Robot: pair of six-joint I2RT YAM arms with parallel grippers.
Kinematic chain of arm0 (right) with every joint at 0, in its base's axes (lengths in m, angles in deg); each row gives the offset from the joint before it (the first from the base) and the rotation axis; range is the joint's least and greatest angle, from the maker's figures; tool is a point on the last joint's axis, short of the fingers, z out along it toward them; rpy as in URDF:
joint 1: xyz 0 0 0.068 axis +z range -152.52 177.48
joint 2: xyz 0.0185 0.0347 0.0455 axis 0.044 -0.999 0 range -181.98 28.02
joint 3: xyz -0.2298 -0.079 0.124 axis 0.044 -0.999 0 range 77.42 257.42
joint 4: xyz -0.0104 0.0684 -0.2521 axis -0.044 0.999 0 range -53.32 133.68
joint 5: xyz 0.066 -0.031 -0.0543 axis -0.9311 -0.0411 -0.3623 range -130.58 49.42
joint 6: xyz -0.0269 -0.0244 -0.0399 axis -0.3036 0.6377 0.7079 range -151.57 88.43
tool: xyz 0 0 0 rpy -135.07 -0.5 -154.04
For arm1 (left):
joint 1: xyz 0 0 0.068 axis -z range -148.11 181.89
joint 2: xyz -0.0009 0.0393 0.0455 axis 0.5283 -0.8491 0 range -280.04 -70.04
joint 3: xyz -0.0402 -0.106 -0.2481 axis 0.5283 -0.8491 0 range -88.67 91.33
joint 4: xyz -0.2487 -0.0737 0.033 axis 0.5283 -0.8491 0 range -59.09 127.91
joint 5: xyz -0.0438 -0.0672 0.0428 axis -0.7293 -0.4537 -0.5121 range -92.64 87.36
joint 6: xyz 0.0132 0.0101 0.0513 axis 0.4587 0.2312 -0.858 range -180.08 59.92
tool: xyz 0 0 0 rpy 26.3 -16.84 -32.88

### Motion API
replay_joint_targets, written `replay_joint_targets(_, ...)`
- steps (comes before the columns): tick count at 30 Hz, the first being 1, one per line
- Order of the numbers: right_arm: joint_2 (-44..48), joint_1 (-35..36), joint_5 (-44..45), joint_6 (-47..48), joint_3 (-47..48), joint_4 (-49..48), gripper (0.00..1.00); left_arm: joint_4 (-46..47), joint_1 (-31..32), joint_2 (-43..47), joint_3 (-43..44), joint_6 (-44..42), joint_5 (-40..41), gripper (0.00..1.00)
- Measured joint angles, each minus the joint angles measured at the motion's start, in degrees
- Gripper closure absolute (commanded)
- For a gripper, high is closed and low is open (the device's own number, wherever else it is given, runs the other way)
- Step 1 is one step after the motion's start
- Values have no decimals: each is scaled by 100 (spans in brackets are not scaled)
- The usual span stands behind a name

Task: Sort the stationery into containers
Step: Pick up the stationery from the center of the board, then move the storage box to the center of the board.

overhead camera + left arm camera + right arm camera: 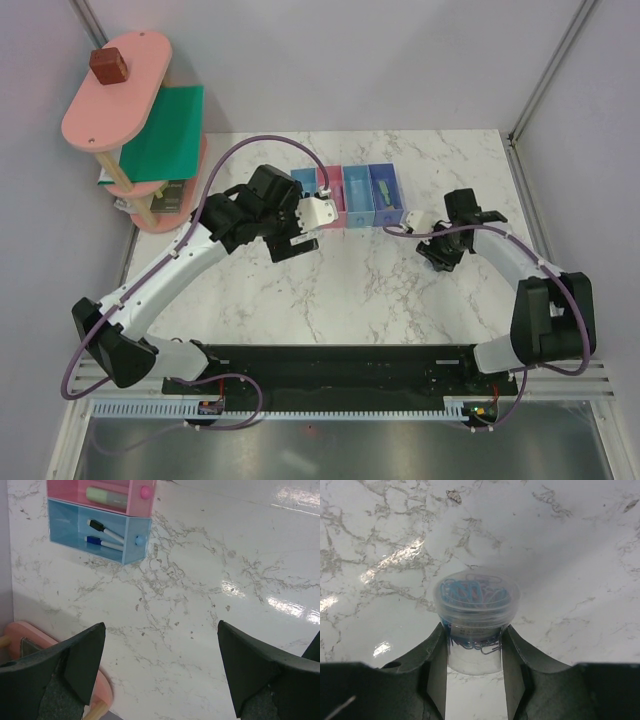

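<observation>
Paper clips (pixel 470 587) of blue wire are filling a small round tub (pixel 475 652) of clear, slightly frosted plastic with a ribbed lid. The right gripper (pixel 475 632) is pinching this tub at the sides, its matte black fingers (pixel 437 665) pressing on the wall just above the lid. The tub is standing on end between them with the lid facing down, and whether it is touching the table (pixel 400 300) I cannot tell. From above, this gripper is sitting just right of and a little nearer than the purple-blue bin (pixel 385 192).

Glossy white marble with grey veins is covering the table. The four joined rectangular bins are lying side by side at the far middle, long sides running near to far: blue bin (pixel 131 550), pink bin (pixel 137 502), light blue bin (pixel 357 200), then purple-blue, left to right. Two thin white markers, one black-capped (pixel 105 529) and one blue-capped (pixel 104 543), are lying lengthwise in the translucent blue bin, caps pointing away from its knobbed end. A rounded mint-green piece (pixel 106 497) is lying lengthwise in the pink bin.

The left gripper (pixel 160 630) is hanging spread wide and holding nothing, the blue bin lying just beyond its fingertips
</observation>
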Motion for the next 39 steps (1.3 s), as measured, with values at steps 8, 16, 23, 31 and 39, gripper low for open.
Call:
replay_joint_targets(8, 796, 0, -13, 87, 494, 610, 87, 46, -4, -339, 232, 160, -302, 0)
replay_joint_targets(16, 2063, 39, -2, 155, 791, 715, 87, -101, -177, -1731, 1982, 1012, -1401, 0)
replay_joint_targets(23, 3250, 334, 339, 249, 787, 575, 87, -116, -452, -3104, 4207, 2330, -2857, 0)
replay_joint_targets(31, 3254, 1303, 1176, 302, 1099, 321, 87, 44, -439, -3689, 4422, 3359, -4367, 0)
replay_joint_targets(39, 2761, 2557, 2138, -7, 1591, 76, 87, 446, -435, -4186, 4428, 3788, -4907, 0)
